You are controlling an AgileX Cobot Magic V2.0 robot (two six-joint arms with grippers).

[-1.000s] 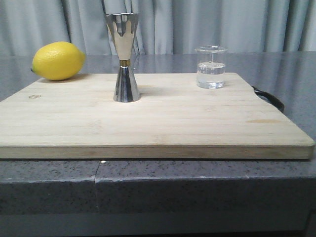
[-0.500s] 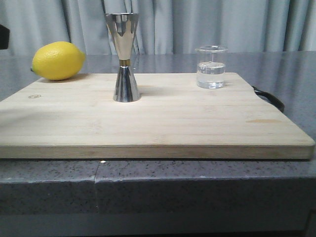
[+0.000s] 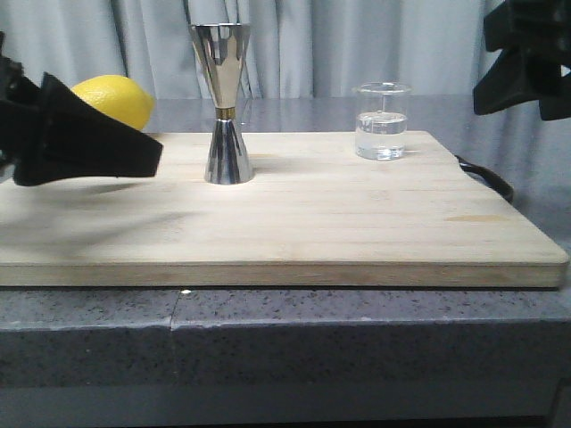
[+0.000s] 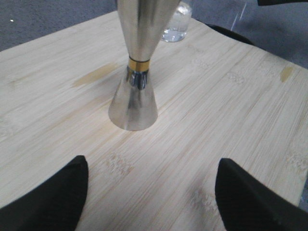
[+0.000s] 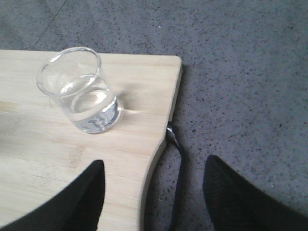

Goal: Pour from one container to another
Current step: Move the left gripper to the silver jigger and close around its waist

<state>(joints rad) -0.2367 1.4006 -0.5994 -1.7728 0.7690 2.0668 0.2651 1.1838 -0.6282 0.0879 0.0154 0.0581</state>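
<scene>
I see the jigger (image 3: 221, 102) upright mid-board, the beaker (image 3: 382, 121) part-filled near the cutting board's (image 3: 294, 223) far right corner. My left pincer (image 4: 151, 192) is spread wide, facing the jigger. My right pincer (image 5: 151, 192) is released beside the beaker, touching nothing.

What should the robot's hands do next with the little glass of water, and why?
Probably the right gripper, open and off to one side of the glass beaker, should move over and close around it. The beaker stands untouched on the cutting board, apart from the jigger.
</scene>
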